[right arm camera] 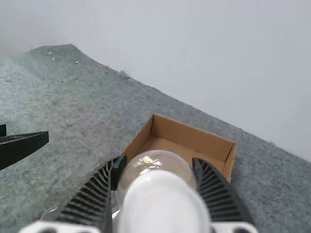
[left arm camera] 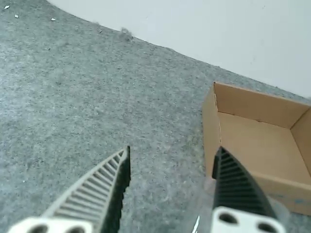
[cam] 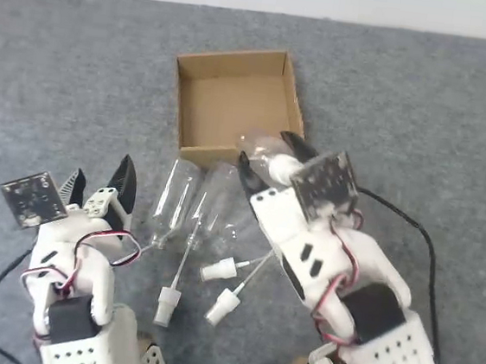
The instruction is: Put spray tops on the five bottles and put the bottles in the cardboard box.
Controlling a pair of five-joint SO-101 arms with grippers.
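Bottle (cam: pixel 256 141) in right hand (cam: pixel 268 151) near box (cam: pixel 235 58)

A cardboard box (cam: pixel 234 103) sits on the carpet (cam: pixel 423 123) at the back, midway across. At its near right corner the right gripper (cam: pixel 268 150) clamps the held bottle (cam: pixel 259 140). In front of the box, between the two arms, the left lying bottle (cam: pixel 174 197) and the right lying bottle (cam: pixel 219 204) lie side by side. Nearer still lie the left spray top (cam: pixel 168 300), the middle spray top (cam: pixel 219 271) and the right spray top (cam: pixel 224 306). The left gripper (cam: pixel 103 170), jaws apart, is just left of the lying bottles.
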